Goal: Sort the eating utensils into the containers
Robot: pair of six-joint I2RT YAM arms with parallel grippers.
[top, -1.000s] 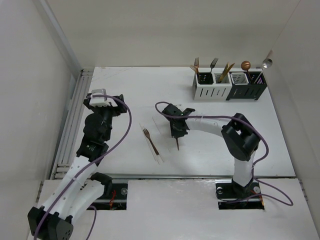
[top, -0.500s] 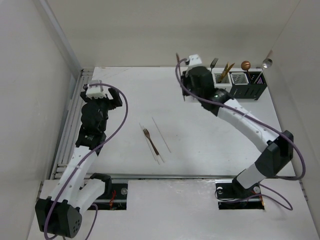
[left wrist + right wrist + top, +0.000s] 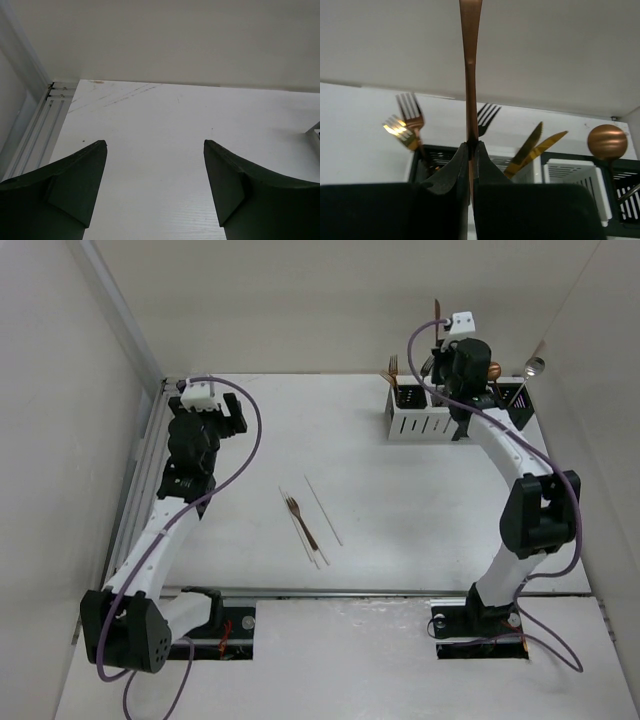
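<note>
My right gripper hovers over the containers at the back right, shut on a slim copper utensil that points straight up between its fingers. Its working end is hidden. Forks, gold knives and a copper spoon stand in the boxes. On the table's middle lie a copper fork and three thin pale utensils. My left gripper is open and holds nothing at the back left, its jaws over bare table.
A silver spoon leans out of the rightmost black box. White walls close in the table on the left, back and right. A ribbed rail runs along the left edge.
My right arm swung from mid-table up to the containers, carrying the copper utensil. My left arm drew back toward the far left corner.
</note>
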